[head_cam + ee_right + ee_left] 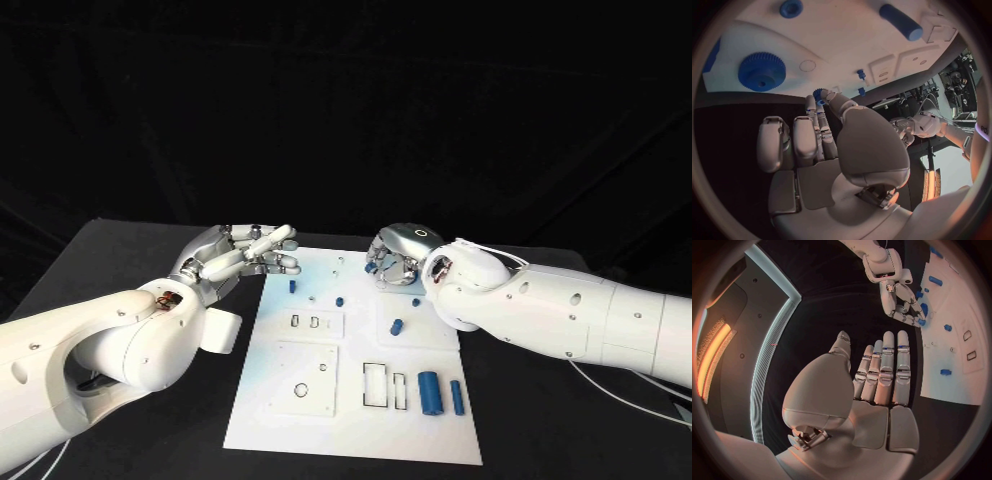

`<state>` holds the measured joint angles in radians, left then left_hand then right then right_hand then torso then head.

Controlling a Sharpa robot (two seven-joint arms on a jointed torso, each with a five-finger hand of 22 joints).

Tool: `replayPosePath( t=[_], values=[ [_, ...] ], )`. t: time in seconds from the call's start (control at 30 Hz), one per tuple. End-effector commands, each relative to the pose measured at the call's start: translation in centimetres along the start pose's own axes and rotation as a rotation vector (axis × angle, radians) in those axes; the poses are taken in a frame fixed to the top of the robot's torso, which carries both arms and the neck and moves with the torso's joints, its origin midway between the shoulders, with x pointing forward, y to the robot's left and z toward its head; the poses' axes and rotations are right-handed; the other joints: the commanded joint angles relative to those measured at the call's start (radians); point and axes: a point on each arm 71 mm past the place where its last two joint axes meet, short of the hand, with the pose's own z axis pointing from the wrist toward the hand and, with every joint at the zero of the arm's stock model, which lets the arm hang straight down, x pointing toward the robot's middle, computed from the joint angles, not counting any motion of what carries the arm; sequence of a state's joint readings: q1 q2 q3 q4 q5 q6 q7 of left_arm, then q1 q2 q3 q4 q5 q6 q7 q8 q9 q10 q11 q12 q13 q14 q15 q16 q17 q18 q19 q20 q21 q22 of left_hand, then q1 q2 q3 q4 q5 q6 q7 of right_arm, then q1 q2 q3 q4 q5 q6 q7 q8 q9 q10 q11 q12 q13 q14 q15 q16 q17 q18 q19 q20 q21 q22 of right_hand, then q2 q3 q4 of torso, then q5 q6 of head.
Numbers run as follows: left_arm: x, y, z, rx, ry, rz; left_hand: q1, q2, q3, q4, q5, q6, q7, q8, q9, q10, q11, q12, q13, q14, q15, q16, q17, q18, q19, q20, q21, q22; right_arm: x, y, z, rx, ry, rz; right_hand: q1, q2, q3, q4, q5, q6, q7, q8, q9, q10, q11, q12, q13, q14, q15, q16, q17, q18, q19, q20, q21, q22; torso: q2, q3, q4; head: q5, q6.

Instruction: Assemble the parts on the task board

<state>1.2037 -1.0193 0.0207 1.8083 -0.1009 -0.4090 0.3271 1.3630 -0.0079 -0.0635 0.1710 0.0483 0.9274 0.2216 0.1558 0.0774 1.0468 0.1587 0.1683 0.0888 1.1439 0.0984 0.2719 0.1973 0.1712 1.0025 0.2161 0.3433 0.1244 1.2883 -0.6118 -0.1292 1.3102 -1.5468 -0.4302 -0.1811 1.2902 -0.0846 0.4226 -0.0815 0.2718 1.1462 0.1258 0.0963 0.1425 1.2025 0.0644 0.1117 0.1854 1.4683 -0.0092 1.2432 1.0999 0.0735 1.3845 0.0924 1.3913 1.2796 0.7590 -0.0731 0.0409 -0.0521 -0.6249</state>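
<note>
Parts sat scattered across the white task board [274, 400] mid-table: two blue cylinders [428, 390] lying near its front right, a small blue gear [819, 95] pinched in my right hand [397, 262] over the far end. A bigger gear [761, 71] stood nearby. My left hand [238, 255] hovered beside the board's far left corner, fingers straight, holding nothing.

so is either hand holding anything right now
The right hand pinches a small blue gear by its rim at the fingertips; the left hand holds nothing.

White task board [274, 400] with blue parts [428, 391], black table [116, 250], silver hands on white arms.
</note>
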Motion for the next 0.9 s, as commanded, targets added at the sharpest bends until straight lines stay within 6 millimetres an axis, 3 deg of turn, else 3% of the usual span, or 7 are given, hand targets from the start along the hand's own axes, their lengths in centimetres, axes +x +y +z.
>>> replayPosePath(
  t=[0.03,0.17,0.43,0.9],
  values=[
    [0.2,-0.1,0.1,0.002,0.020,-0.012,-0.003,0.010,-0.008,0.000,0.002,-0.005,0.000,-0.005,-0.001,-0.007,0.002,-0.004,-0.001,-0.002,0.006,-0.004,0.001,0.012,0.004,0.001,-0.004,-0.001,-0.6,0.2,0.6,0.013,-0.075,0.013,0.001,-0.006,0.002,0.005,0.002,0.008,0.001,0.002,0.002,0.006,-0.001,0.003,0.001,0.031,-0.006,0.004,0.001,-0.010,0.004,0.001,0.006,0.000,0.002,0.0000,0.0030,-0.002,0.003],
    [0.2,-0.1,0.1,0.001,0.020,-0.013,-0.003,0.010,-0.008,0.000,0.002,-0.005,0.000,-0.005,-0.001,-0.007,0.002,-0.004,-0.001,-0.002,0.006,-0.004,0.001,0.012,0.004,0.001,-0.004,-0.001,-0.6,0.7,1.3,0.008,-0.089,0.024,-0.002,-0.008,0.002,0.007,0.002,0.007,0.002,0.001,0.003,0.005,-0.001,0.002,0.001,0.031,-0.006,0.005,0.002,-0.011,0.004,0.001,0.007,0.001,0.002,-0.0007,0.0006,0.001,0.003],
    [0.4,0.0,0.2,0.001,0.025,-0.015,-0.003,0.010,-0.008,0.000,0.002,-0.005,0.000,-0.005,-0.001,-0.007,0.002,-0.004,-0.001,-0.002,0.006,-0.004,0.001,0.012,0.004,0.001,-0.004,-0.001,0.0,2.1,2.6,-0.005,-0.078,0.040,-0.005,-0.009,0.003,0.010,0.002,0.004,0.003,-0.001,0.004,0.003,0.000,-0.001,0.001,0.031,-0.006,0.008,0.005,-0.011,0.005,0.001,0.008,0.004,0.003,-0.0004,0.0023,0.002,0.008],
    [0.5,0.0,0.3,0.000,0.028,-0.016,-0.003,0.010,-0.008,0.000,0.002,-0.005,0.000,-0.005,-0.001,-0.007,0.002,-0.004,-0.001,-0.002,0.006,-0.004,0.001,0.012,0.004,0.001,-0.004,-0.001,1.0,2.6,3.9,0.024,-0.061,0.034,-0.010,-0.012,0.003,0.014,0.003,0.000,0.004,-0.004,0.005,0.001,0.002,-0.003,0.001,0.031,-0.005,0.009,0.004,-0.010,0.002,0.002,0.007,0.001,0.003,-0.0006,0.0007,0.009,0.006]
  ],
)
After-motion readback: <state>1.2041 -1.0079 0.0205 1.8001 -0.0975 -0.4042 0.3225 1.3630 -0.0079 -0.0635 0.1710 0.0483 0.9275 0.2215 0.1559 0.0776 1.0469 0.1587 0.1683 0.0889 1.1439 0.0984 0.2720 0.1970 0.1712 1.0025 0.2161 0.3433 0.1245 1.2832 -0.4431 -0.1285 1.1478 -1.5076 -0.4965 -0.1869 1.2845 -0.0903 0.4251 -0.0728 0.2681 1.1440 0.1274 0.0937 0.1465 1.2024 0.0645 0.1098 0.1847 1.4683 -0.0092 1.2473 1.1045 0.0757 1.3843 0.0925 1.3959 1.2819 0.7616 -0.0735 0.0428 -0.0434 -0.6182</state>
